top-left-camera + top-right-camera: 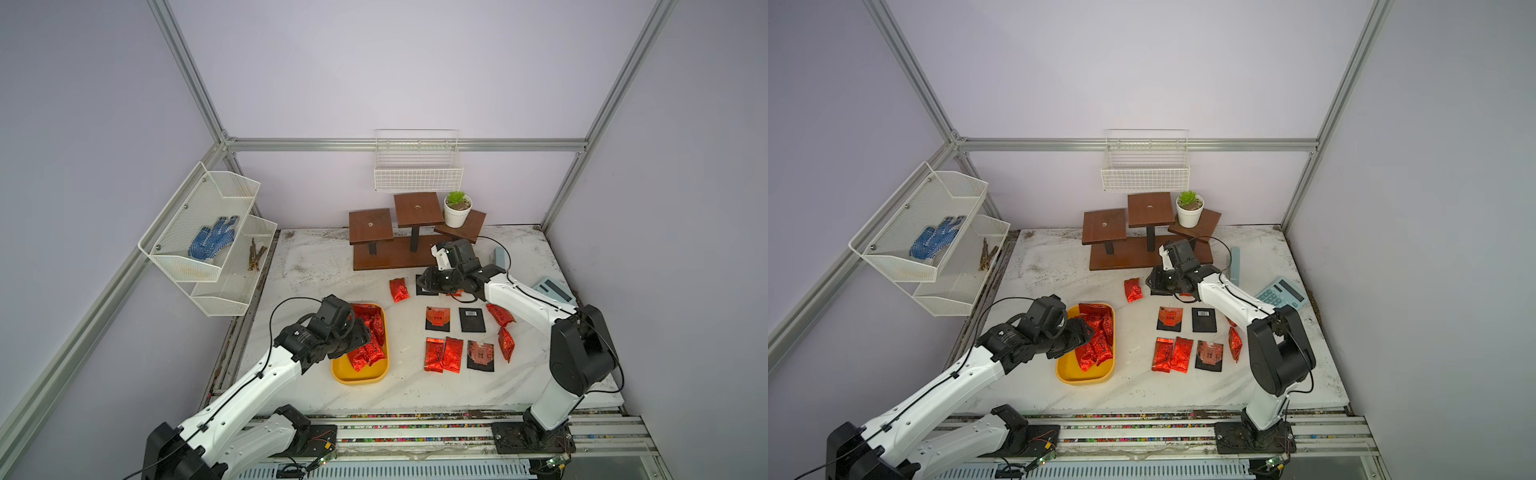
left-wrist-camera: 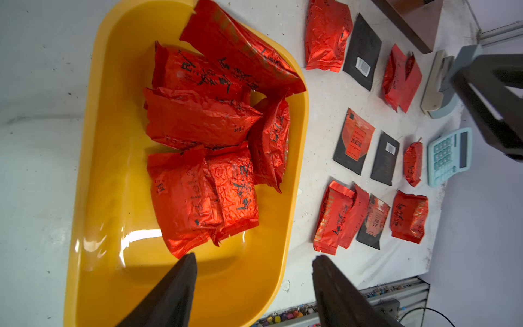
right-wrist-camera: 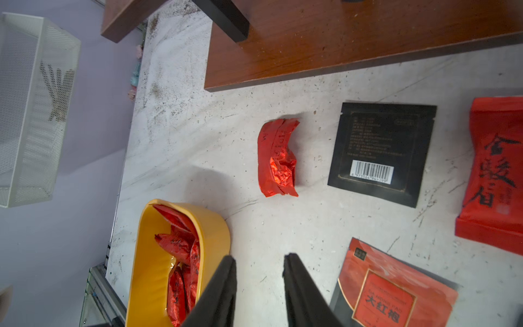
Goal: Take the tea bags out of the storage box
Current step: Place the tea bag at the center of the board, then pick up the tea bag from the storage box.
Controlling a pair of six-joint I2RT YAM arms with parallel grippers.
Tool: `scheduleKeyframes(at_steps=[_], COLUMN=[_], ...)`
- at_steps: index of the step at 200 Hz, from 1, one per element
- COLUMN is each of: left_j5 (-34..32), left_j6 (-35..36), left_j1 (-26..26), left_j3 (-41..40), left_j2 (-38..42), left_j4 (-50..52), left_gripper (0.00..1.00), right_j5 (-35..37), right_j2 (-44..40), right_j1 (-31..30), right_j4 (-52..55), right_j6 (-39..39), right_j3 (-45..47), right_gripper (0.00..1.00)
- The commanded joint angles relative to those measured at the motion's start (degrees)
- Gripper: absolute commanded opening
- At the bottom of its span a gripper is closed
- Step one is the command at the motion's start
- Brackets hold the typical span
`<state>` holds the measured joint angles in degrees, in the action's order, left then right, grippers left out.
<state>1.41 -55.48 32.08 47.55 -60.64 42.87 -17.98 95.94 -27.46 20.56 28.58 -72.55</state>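
The left jaws hang spread and empty over the bare end of the yellow storage box (image 2: 93, 147), which holds a heap of red foil tea bags (image 2: 198, 121), while the right jaws, narrowly parted and empty, hover above the worktop (image 3: 198, 147) beside other sachets (image 3: 382, 136) laid out flat.

Dirty white worktop (image 1: 316, 266). Wooden stepped stand (image 1: 395, 253) at back, potted plant (image 1: 457, 211) on it. Wire basket (image 1: 417, 174) on back wall. Mesh rack (image 1: 195, 266) holds blue glove (image 1: 212, 237), twigs (image 1: 255, 255). Calculator (image 1: 555, 291) at right edge.
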Motion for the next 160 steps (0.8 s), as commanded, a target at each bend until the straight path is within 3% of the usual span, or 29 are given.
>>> scheduleKeyframes(at_steps=[1,44,106,160], left_j5=[-3.4,-2.6,-1.8,-1.5], left_j6=[3.5,4.3,5.7,6.4], left_j1=[0.4,0.4,0.6,0.6], left_j3=[3.2,6.5,9.9,11.9], left_j2=[-3.9,-12.7,-22.2,-27.7], left_j4=[-0.5,-4.8,-7.2,-9.0], left_gripper=[0.65,0.54,0.50,0.46], right_j5=[2.4,4.3,4.3,5.0], right_j2=[-5.1,-16.1,-28.4,-33.0], right_j1=[-1.8,-3.9,-6.4,-6.6], right_j4=[1.5,3.9,6.5,8.6], right_j6=[-2.3,-3.0,-1.9,-1.9], right_j3=[2.9,9.6,18.7,21.0], right_gripper=[0.34,0.35,0.35,0.35])
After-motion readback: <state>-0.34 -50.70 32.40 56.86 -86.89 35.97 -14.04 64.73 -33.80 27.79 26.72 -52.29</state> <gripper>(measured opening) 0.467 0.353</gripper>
